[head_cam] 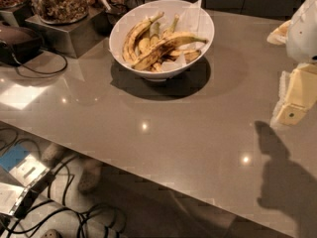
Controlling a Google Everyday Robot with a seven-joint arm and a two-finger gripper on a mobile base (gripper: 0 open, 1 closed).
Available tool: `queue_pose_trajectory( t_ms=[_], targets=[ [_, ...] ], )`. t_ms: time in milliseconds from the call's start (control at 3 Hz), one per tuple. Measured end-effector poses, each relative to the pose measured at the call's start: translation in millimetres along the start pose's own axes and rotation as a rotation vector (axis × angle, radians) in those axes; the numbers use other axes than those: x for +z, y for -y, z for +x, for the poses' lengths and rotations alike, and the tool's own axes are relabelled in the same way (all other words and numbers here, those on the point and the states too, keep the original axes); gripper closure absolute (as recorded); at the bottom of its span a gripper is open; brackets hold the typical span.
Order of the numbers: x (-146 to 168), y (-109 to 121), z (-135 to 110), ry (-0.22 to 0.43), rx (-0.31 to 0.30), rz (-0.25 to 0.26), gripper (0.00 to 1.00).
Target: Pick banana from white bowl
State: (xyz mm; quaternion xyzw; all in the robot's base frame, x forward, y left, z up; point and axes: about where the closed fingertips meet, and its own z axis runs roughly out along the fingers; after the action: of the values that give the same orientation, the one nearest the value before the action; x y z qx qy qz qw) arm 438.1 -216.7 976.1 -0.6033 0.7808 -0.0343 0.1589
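While the robot's cream-coloured gripper (293,103) hangs above the right edge of a glossy grey-brown countertop (148,133), the banana (166,46) lies well apart from it in the white bowl (163,74) at the far middle of the counter. Whether the gripper is open or closed cannot be told from this angle; it holds nothing that can be seen. The long, brown-blotched fruit rests on top of the pile, running from the bowl's near left side up to the right, its thin stem pointing toward the right rim. Shorter bananas (144,44) sit beneath and beside it on a white paper lining (190,15). Left of the bowl, a glass jar of nuts (59,1) stands on a metal box (69,36), with a dark cable (42,69) looping across the counter nearby. The arm's shadow (282,177) falls on the countertop's near right corner.
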Motion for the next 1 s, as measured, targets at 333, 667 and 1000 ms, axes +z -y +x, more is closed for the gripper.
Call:
queue_pose_trajectory(
  t_ms=[333, 667, 1000],
  targets=[
    [0, 0, 0, 0.0, 0.0, 0.0, 0.0],
    [-2, 9, -14, -0.009, -0.018, 0.003, 0.0],
    [4, 24, -36, -0.053, -0.058, -0.016, 0.0]
  ],
)
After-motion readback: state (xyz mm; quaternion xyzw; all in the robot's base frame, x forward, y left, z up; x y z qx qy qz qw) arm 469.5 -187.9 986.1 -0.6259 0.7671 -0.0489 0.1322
